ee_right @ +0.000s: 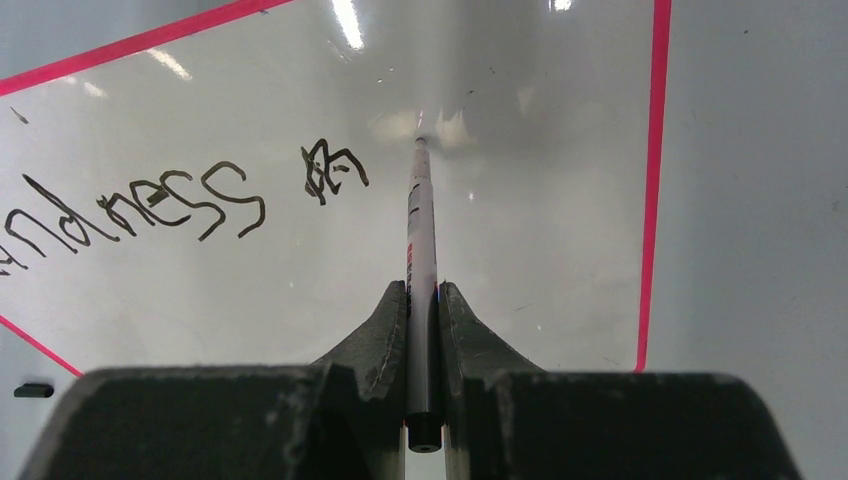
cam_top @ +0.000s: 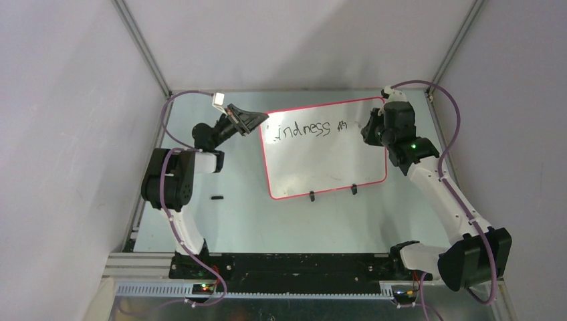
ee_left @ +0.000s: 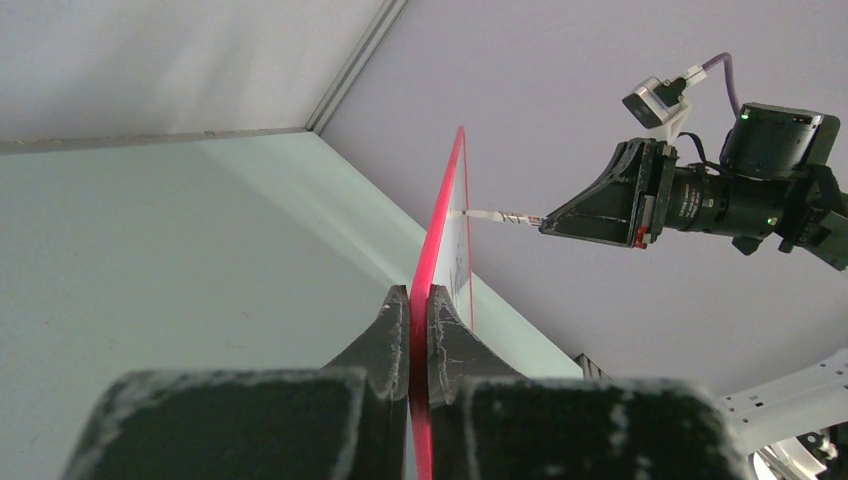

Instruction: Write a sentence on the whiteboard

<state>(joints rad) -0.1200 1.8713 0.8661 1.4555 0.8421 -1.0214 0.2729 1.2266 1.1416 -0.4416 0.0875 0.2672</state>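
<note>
- Large glossy white rectangular whiteboard (cam_top: 327, 167) with a thin red-pink rim and rounded corners. It sits toward the far side of the table, long edges running left to right, slightly skewed.
- Two small black clip feet (cam_top: 311, 196) on its near long edge.
- How steeply it leans: cannot tell.
- Left edge pinched between the closed fingers of the left gripper (ee_left: 419, 330); seen from there the rim is a thin red line, edge-on.
- Black handwritten sentence (cam_top: 304, 130), uneven marker strokes, one line along the far part of the face. "indness" is readable; the first letter is unclear.
- Just right of that word is a small tangled black mark (ee_right: 333, 170), not legible.
- Remaining face is plain white with streaks of glare.
</note>
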